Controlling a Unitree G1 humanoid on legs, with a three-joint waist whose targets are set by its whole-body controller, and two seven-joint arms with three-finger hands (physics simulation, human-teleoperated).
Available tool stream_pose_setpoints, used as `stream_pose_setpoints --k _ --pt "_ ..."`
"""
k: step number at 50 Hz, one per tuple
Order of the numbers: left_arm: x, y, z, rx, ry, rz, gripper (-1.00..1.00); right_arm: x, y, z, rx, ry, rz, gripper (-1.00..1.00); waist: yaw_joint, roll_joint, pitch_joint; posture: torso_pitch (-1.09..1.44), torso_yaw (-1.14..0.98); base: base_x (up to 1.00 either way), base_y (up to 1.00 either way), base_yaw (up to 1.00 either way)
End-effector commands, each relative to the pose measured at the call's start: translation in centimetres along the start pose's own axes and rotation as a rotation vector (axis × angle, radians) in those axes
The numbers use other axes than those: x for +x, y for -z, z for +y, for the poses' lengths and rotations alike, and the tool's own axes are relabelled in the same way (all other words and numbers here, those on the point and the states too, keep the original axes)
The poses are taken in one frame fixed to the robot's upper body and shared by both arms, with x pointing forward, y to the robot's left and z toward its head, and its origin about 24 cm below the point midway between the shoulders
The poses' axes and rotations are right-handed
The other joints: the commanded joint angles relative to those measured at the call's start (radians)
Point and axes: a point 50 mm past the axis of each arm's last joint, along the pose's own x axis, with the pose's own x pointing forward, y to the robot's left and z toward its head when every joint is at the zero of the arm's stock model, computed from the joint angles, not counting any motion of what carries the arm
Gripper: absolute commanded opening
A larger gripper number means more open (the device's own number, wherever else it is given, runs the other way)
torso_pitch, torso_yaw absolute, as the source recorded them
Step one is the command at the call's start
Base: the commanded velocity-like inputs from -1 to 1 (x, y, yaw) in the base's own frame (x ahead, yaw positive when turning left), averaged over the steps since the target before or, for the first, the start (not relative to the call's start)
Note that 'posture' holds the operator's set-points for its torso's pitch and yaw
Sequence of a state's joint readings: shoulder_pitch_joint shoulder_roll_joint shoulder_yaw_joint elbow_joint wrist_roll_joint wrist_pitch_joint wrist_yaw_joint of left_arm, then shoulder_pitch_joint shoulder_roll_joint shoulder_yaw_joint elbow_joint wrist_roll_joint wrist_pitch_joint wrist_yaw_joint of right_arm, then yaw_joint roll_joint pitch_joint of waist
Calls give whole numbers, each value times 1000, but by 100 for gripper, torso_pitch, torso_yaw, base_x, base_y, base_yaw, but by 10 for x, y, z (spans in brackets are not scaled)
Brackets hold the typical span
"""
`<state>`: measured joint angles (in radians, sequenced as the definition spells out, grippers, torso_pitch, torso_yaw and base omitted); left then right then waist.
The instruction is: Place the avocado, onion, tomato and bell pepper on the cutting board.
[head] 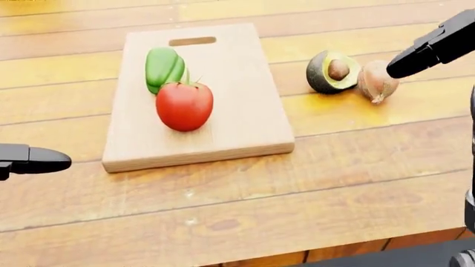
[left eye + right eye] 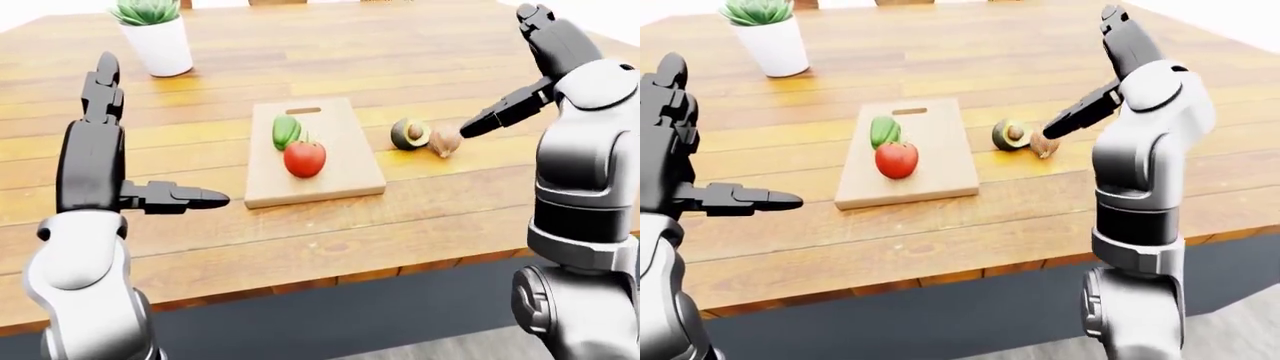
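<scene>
On the cutting board [image 1: 223,83]: bell pepper [image 1: 163,68] touching tomato [image 1: 184,105]. Off the board's right edge, on the wooden table [image 1: 223,211]: halved avocado [image 1: 332,70], then onion [image 1: 376,81] against it. Above the onion, right hand [image 2: 535,60] spread open, one finger seemingly just short of it, though hard to judge. Well left of the board, left hand [image 2: 115,142] open, holding nothing. Past the board's top left, a potted plant [image 2: 153,34].
</scene>
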<state>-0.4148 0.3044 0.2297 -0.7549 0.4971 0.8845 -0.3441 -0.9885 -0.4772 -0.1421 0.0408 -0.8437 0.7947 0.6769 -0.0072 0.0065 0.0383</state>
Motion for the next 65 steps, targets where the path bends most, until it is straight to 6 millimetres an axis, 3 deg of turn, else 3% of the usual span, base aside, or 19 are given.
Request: stream_pose_setpoints --k 1,9,23,41,65 --pt "-1 -10 6 13 -41 -61 100 2 -12 -12 -30 56 -69 100 1 -2 -23 0 0 0 0 0" --pt "-2 -10 6 12 -39 -61 100 29 -14 -5 -39 -25 -46 100 1 -2 -25 0 0 0 0 0" --pt "1 -10 6 12 -39 -60 100 36 1 14 -88 -103 10 100 7 -6 -25 0 0 0 0 0" --pt "-2 -8 7 14 -43 -55 100 67 23 44 -86 -145 84 100 5 -1 -32 0 0 0 0 0" --pt "-1 -11 10 22 -46 -58 100 75 38 65 -68 -156 117 100 8 -3 -34 0 0 0 0 0"
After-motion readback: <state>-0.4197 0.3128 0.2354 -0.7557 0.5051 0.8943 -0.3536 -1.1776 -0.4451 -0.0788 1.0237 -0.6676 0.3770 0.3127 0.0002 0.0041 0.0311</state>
